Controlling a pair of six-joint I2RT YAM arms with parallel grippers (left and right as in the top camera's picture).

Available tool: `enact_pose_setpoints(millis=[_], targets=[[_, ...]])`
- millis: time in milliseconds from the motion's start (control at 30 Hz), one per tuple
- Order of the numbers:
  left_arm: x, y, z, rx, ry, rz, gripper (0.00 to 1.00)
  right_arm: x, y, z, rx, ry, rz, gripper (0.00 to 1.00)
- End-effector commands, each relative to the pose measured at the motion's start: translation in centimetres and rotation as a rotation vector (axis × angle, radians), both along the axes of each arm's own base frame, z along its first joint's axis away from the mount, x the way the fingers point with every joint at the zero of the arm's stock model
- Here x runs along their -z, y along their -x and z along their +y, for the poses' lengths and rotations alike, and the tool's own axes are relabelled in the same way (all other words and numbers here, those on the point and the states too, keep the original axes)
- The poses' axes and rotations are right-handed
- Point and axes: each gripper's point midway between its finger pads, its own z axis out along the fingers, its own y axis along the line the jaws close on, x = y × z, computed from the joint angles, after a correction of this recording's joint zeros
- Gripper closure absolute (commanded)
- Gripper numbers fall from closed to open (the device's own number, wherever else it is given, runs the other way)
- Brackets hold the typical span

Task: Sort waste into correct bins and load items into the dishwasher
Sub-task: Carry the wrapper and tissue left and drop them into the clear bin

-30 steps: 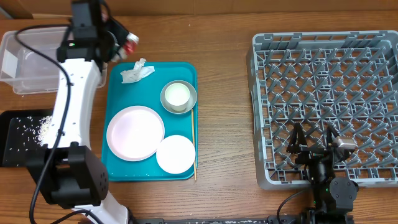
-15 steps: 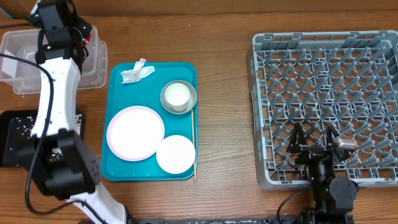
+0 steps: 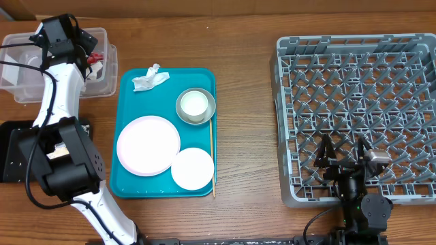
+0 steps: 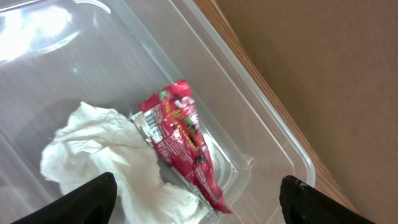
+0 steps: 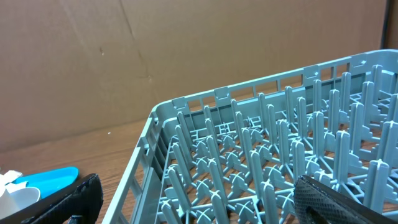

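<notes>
Grey dish rack at the table's right, nothing in it. Teal tray mid-table holds the pink plate, white plate just beside it, bowl in the far right corner, and a crumpled napkin on the far left corner; thin wooden stick along the tray's right edge. Clear tub far left, black tray nearer, mostly hidden by the arm. Left gripper hangs over the tub, fingers spread wide, holding nothing — the red wrapper lies on the tub floor against a second crumpled white napkin. Right gripper sits at the rack's near edge, fingers wide apart, empty.
</notes>
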Motion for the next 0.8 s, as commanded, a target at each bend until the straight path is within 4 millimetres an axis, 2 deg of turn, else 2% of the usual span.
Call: enact_pose_setpoints(millis=[0, 133, 200, 267, 300, 467, 567, 667, 767], targets=[[-6.0, 0.0, -1.6, 0.087, 0.003, -0.103, 0.11, 0.2, 0.0, -0.2, 0.009, 0.004, -0.004, 0.00], [-9.9, -0.3, -7.9, 0.375, 0.192, -0.218, 0.02, 0.2, 0.0, -0.2, 0.009, 0.005, -0.004, 0.00], [-10.6, -0.3, -10.9, 0.509, 0.260, -0.241, 0.00, 0.2, 0.0, -0.2, 0.009, 0.005, -0.004, 0.00], [-10.3, 0.1, -13.6, 0.601, 0.321, -0.227, 0.00, 0.2, 0.0, -0.2, 0.009, 0.005, -0.004, 0.00], [-9.3, 0.4, -14.6, 0.606, 0.339, -0.186, 0.00, 0.2, 0.0, -0.2, 0.009, 0.005, -0.004, 0.00], [-3.8, 2.1, -16.9, 0.524, 0.307, 0.051, 0.00, 0.2, 0.0, -0.2, 0.009, 0.005, -0.004, 0.00], [-0.8, 2.9, -19.4, 0.537, 0.298, 0.163, 0.00, 0.2, 0.0, -0.2, 0.009, 0.005, -0.004, 0.00], [1.5, 3.1, -21.3, 0.544, 0.257, 0.234, 0.00, 0.2, 0.0, -0.2, 0.009, 0.005, -0.004, 0.00], [3.6, 3.0, -22.1, 0.511, 0.193, 0.290, 0.00, 0.2, 0.0, -0.2, 0.009, 0.005, -0.004, 0.00]])
